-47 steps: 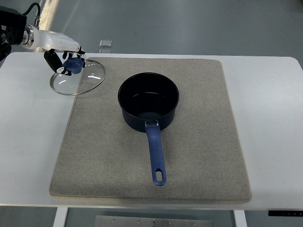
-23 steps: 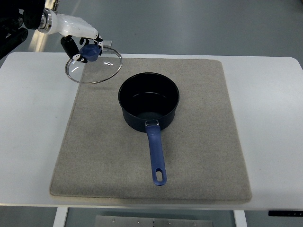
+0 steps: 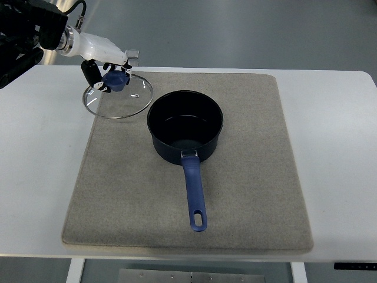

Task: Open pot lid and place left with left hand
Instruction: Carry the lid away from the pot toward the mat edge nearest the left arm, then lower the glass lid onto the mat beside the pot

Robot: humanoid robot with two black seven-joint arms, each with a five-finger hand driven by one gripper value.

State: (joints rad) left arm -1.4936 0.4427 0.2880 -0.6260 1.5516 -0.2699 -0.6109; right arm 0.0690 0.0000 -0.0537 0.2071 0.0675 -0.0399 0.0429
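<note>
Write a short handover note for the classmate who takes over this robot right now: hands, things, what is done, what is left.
Left hand: shut on the blue knob of the glass lid, at the mat's far left corner.
Right hand: not in view.
Pot: open, mid-mat, handle pointing toward the robot.
Done: lid is off the pot.
Left: set the lid down left of the pot and let go.

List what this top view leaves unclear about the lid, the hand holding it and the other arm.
- Lid: from straight above, whether its rim rests on the mat or hangs above it cannot be told.
- Lid's blue knob: partly covered by the left hand, so the fingers' contact underneath is hidden.
- Left arm: cut off by the picture's left edge.
- Right arm: out of frame entirely.
</note>
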